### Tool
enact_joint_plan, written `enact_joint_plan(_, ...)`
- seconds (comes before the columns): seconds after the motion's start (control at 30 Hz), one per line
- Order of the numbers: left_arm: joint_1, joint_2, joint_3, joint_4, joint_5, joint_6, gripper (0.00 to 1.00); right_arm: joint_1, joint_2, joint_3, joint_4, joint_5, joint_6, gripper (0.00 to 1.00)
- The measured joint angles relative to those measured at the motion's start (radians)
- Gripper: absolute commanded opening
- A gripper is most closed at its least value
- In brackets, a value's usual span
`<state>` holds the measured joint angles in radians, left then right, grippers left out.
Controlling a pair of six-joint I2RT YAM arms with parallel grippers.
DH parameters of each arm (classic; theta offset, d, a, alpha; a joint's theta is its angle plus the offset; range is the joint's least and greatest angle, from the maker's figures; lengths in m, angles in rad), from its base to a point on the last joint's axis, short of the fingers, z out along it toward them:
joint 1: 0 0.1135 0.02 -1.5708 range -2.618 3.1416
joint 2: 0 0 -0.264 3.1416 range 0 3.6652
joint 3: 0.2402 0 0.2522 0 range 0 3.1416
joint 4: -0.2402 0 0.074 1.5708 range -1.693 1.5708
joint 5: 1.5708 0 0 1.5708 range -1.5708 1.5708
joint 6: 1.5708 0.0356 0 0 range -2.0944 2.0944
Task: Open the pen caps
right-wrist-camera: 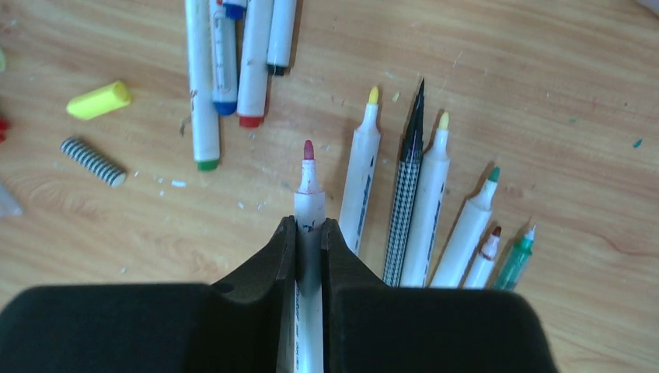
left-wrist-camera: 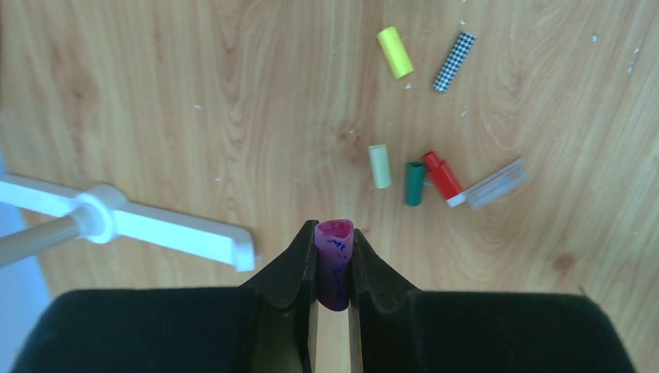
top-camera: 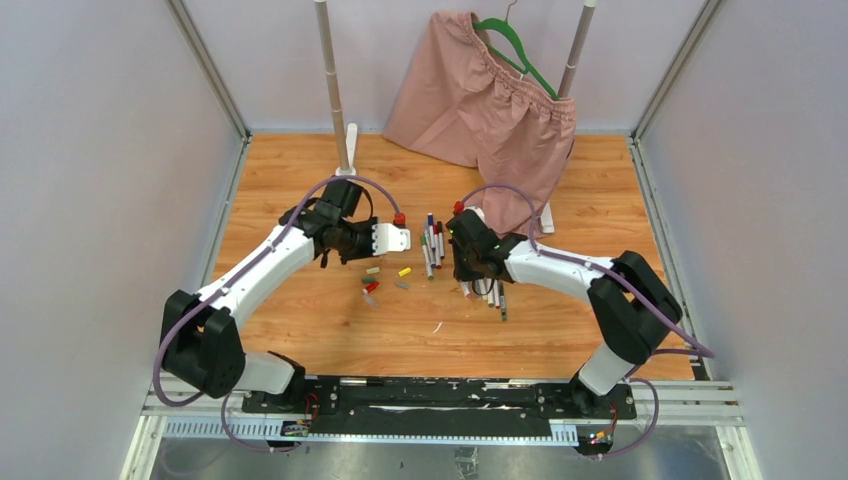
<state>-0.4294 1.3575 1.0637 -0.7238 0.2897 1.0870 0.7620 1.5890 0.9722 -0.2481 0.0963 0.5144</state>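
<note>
The left pincer (left-wrist-camera: 334,233) is closed narrow on a magenta cap (left-wrist-camera: 334,272). The cap is a stubby tube gripped between the black fingers (left-wrist-camera: 289,268), its open mouth towards the camera and blue scribbles down its side. Above it in the left wrist view, loose caps lie on the wooden worktop (left-wrist-camera: 155,93). A cream cap (left-wrist-camera: 379,166), a green cap (left-wrist-camera: 414,183) and a red cap (left-wrist-camera: 442,174) sit close together right of centre. The red one touches a clear grey cap (left-wrist-camera: 497,183). Farther up, a yellow cap (left-wrist-camera: 395,52) and a checkered cap (left-wrist-camera: 453,61) lie near each other. A white stand foot (left-wrist-camera: 163,227) crosses the left side.

The right pincer (right-wrist-camera: 309,229) is clamped on a white pen (right-wrist-camera: 308,203), which is uncapped with its dark pink tip pointing up the frame. Just to its right, six uncapped pens (right-wrist-camera: 431,202) fan out on the worktop, tips upward. Two are white with yellow tips, and a checkered one with a black brush tip lies between them. Then come a green tip, a brown tip and a green-barrelled pen at the far right. At the upper left of the right wrist view, four capped pens (right-wrist-camera: 252,62) lie side by side, with white barrels and green, blue, red and black ends.

In the top view both pincers sit near the middle of the frame, apart, with caps and pens between them. Pink shorts (top-camera: 480,90) hang at the back.
</note>
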Motion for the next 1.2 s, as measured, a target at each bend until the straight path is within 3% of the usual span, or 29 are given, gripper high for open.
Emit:
enact_joint_plan(0.2,-0.017,0.042,-0.061,0.036,0.006,-0.121,0.01,0.027,0.093,0.046,0.043,0.086,0.031,0.0)
enact_joint_plan(0.43,-0.037,0.045,-0.164,0.098,0.024,-0.222,0.1,0.069,0.156,0.098,0.072,0.156,0.06,0.0)
enact_joint_plan(0.8,-0.055,-0.005,-0.277,0.213,0.071,-0.371,0.2,0.068,0.181,0.045,0.142,0.187,0.103,0.01)
enact_joint_plan(1.2,-0.073,0.016,-0.298,0.27,0.064,-0.415,0.35,0.04,0.154,-0.026,0.259,0.184,0.126,0.11)
